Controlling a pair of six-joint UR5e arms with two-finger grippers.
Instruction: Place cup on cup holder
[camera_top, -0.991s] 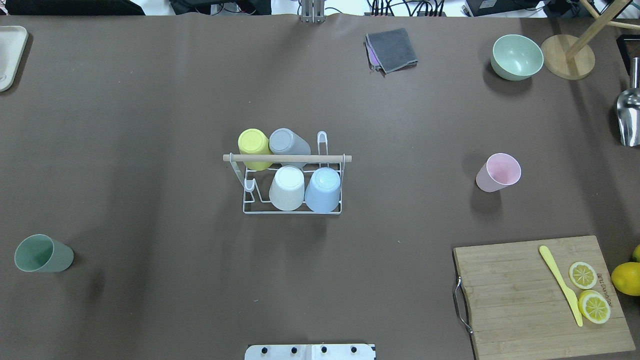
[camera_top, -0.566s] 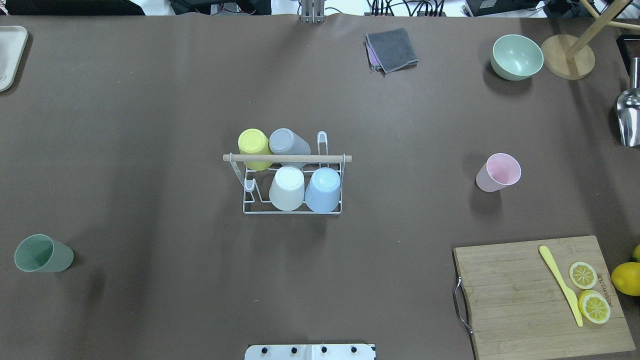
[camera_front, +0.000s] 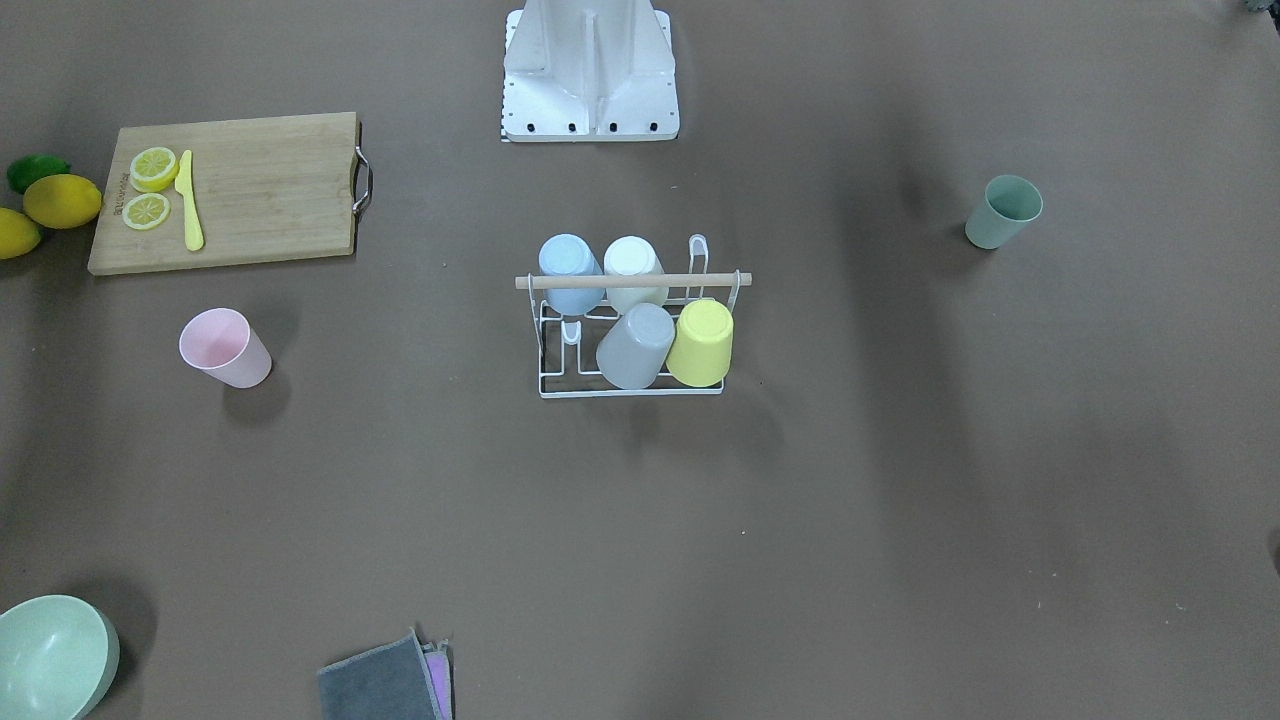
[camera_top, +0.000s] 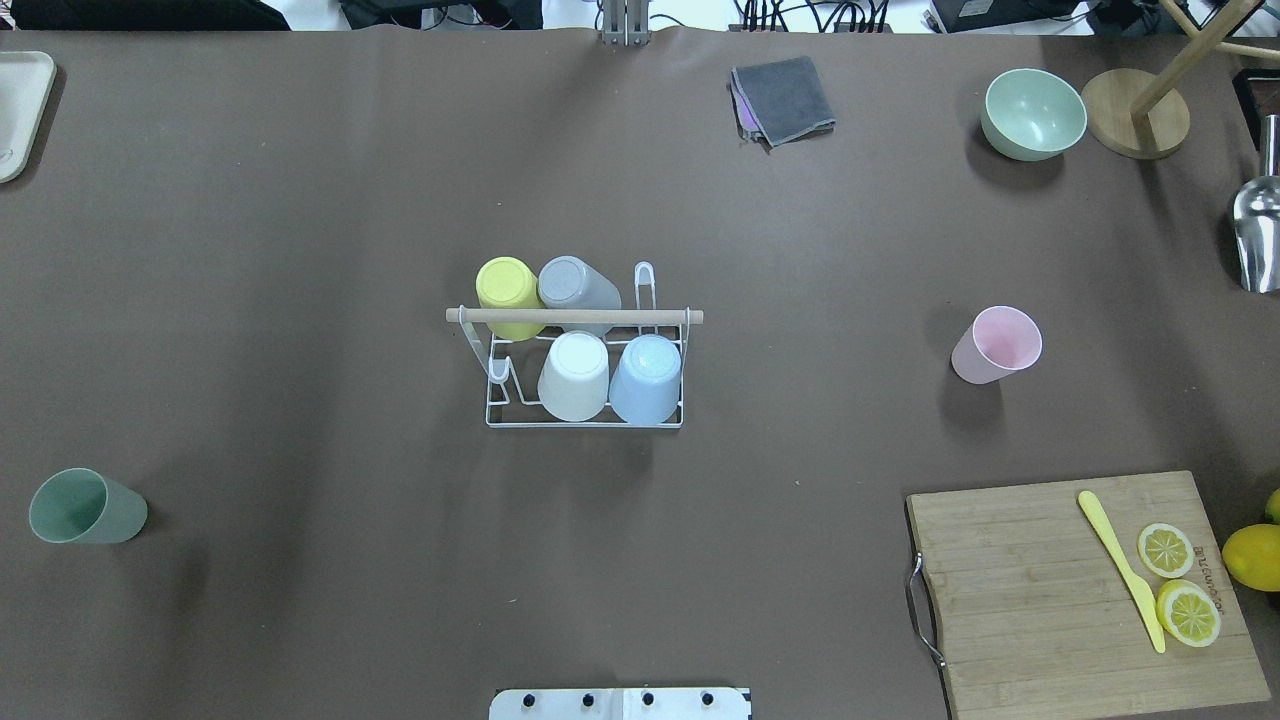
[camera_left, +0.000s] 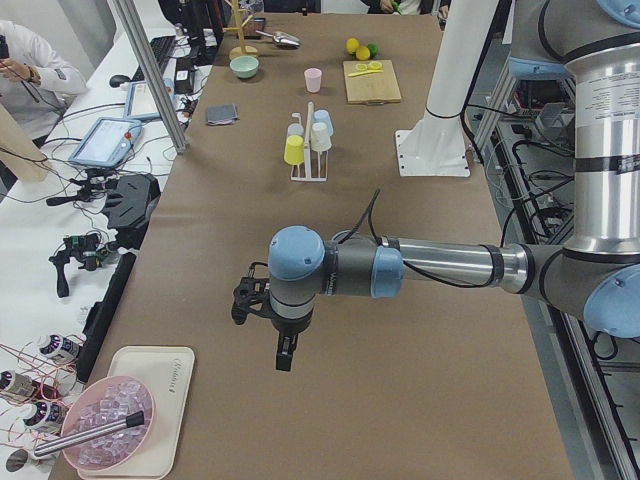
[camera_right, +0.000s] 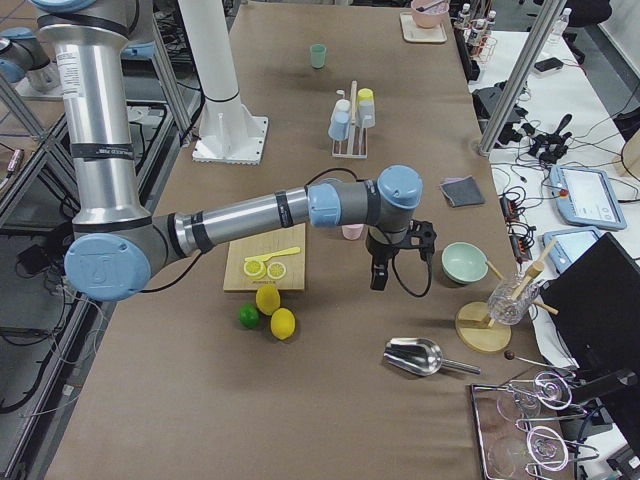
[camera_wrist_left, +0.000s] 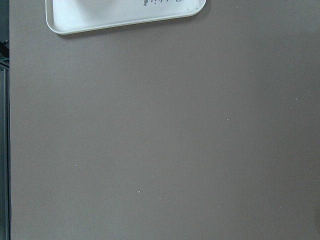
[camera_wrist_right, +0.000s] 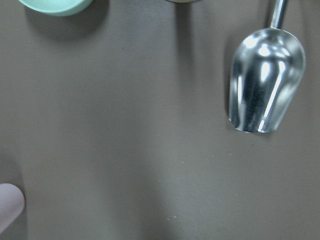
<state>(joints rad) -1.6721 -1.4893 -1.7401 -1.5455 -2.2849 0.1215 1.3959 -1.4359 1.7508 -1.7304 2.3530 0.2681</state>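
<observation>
The white wire cup holder (camera_top: 585, 412) with a wooden rod handle (camera_top: 575, 316) stands mid-table and carries several upside-down cups: yellow, grey, white and blue. A pink cup (camera_top: 995, 345) stands upright to its right. A green cup (camera_top: 85, 507) stands near the left edge. My left gripper (camera_left: 283, 355) shows only in the exterior left view, hanging above bare table far from the holder. My right gripper (camera_right: 378, 278) shows only in the exterior right view, above the table near the pink cup (camera_right: 351, 232). I cannot tell whether either is open or shut.
A cutting board (camera_top: 1090, 590) with lemon slices and a yellow knife lies front right. A mint bowl (camera_top: 1033, 113), a grey cloth (camera_top: 783, 98), a wooden stand (camera_top: 1137, 112) and a metal scoop (camera_wrist_right: 265, 80) lie at the back right. A white tray (camera_wrist_left: 125, 12) lies far left.
</observation>
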